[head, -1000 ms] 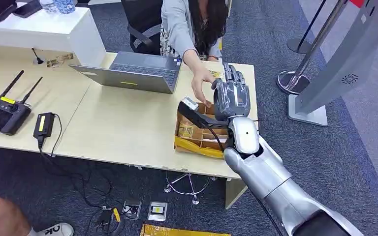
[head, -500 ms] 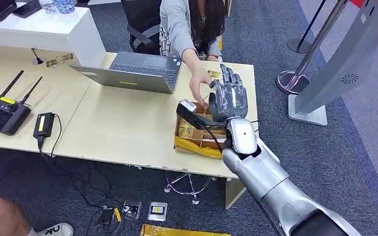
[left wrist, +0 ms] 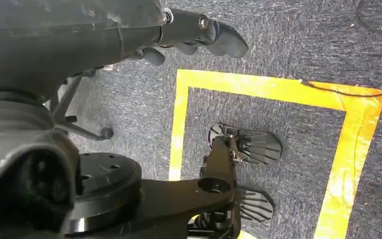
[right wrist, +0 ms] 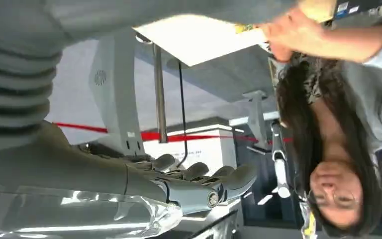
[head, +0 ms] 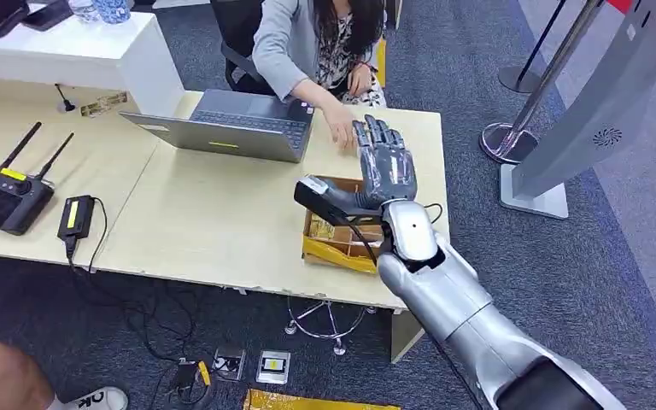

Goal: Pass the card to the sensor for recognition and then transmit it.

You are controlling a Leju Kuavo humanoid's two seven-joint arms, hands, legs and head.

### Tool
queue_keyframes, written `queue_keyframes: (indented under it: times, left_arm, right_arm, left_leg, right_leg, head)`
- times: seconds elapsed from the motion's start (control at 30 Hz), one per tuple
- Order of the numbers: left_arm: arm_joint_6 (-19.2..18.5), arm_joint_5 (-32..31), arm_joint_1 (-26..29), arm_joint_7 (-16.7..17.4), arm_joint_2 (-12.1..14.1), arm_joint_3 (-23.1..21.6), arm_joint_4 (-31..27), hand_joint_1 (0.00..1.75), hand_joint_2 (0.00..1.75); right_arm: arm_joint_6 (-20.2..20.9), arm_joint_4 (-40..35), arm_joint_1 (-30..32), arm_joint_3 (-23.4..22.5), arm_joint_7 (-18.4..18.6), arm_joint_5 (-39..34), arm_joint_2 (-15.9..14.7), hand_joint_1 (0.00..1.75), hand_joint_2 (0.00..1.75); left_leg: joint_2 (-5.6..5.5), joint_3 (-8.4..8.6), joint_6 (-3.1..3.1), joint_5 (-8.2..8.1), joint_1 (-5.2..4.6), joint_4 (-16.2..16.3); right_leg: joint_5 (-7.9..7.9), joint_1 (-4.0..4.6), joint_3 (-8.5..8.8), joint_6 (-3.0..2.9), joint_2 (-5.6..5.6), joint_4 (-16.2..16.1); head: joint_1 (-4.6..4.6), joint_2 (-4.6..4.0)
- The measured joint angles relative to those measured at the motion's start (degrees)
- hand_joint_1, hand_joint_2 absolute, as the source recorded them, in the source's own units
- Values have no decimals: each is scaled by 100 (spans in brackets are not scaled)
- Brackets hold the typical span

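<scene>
The right hand (head: 384, 166) is held flat over the box (head: 339, 243) on the desk (head: 205, 222), fingers extended and apart, nothing gripped, apparently offered for a handover. The left hand (left wrist: 199, 35) is hung over the floor, fingers extended, empty. Beyond, the card cannot be made out; the person's hand (head: 342, 130) is laid by the laptop (head: 239, 124)

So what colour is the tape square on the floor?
Yellow tape on dark grey carpet; the left wrist view shows it best.
</scene>
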Motion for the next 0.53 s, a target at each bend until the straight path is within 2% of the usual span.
queue_keyframes:
  times: [0.2, 0.27, 0.37, 0.53]
  left_arm:
    - [-2, 13, 3, -22, 2, -26, 0, 0, 0]
    - [-13, 15, 9, -33, 9, -26, 0, 0, 0]
    - [-26, 15, 27, -39, 20, -31, 0, 0, 0]
    - [-11, 26, 56, -83, 70, -35, 2, 0, 0]
  right_arm:
    - [184, -7, -100, -4, 239, 65, -55, 0, 0]
    - [249, -2, -121, -59, 359, -120, -175, 0, 0]
    - [282, 31, -163, -244, 420, -458, -456, 0, 0]
    - [265, 153, -170, -747, 457, -1116, -1250, 0, 0]
  left_leg:
    - [0, 2, 0, 0, 0, 1]
    - [0, 2, 0, 0, 0, 1]
    - [-2, 3, 0, 0, -1, 4]
    - [-6, -2, 2, -1, -5, 10]
  right_leg:
    - [0, 0, -3, 0, 0, 0]
    - [0, 0, -4, 0, -2, -1]
    - [0, -1, -5, 0, -3, -3]
    - [1, -5, -2, 1, -6, -4]
  head:
    - [0, 0]
    - [0, 0]
    - [-2, 0]
    - [0, 0]
